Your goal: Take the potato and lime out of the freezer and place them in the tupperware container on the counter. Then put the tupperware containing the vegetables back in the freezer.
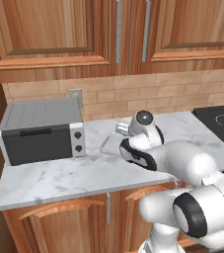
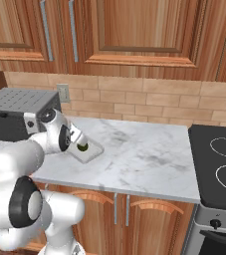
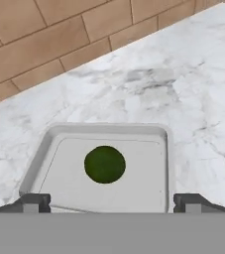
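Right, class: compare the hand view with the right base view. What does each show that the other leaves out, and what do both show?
Hand view alone: the two finger tips standing wide apart at the near rim of the tupperware container, clear of the lime.

Right base view alone: the toaster oven, the stove, a wall outlet, the wooden upper cabinets and the arm.

Both: the lime lying in the container on the marbled counter, and the brick wall behind.

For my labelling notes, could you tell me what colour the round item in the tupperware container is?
Dark green: the lime, clearest in the hand view.
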Controlling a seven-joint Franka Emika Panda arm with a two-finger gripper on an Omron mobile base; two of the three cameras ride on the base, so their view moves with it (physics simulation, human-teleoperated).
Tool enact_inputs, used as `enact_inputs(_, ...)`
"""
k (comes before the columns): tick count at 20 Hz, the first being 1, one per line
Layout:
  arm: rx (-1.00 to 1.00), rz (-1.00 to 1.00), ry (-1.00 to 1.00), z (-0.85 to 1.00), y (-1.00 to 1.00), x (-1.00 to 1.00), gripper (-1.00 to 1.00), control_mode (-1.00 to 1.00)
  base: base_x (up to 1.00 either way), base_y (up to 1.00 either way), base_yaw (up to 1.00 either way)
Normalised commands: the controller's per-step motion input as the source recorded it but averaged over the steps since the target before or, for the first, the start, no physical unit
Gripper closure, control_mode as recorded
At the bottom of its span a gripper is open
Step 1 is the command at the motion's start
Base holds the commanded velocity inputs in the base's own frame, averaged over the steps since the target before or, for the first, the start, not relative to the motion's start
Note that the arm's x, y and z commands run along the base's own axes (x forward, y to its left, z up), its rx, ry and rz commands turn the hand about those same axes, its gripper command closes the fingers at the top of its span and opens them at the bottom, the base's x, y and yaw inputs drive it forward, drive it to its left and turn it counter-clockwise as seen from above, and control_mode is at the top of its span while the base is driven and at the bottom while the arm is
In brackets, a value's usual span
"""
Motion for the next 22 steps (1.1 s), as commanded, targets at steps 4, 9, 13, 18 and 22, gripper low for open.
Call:
enact_inputs(4,0.05,0.0,-0.1,1.0,-0.31,-0.75,-1.0,-1.0,0.0,0.0,0.0)
enact_inputs(9,0.05,0.0,0.11,1.0,-0.27,-0.49,-1.0,-1.0,0.0,0.0,0.0)
enact_inputs(13,0.0,0.0,0.26,1.0,-0.19,-0.6,-1.0,-1.0,0.0,0.0,0.0)
enact_inputs(18,-0.02,0.0,0.24,0.91,-0.1,-0.75,-1.0,-1.0,0.0,0.0,0.0)
enact_inputs(22,-0.05,0.0,0.09,0.25,-0.26,-0.89,-1.0,-1.0,0.0,0.0,0.0)
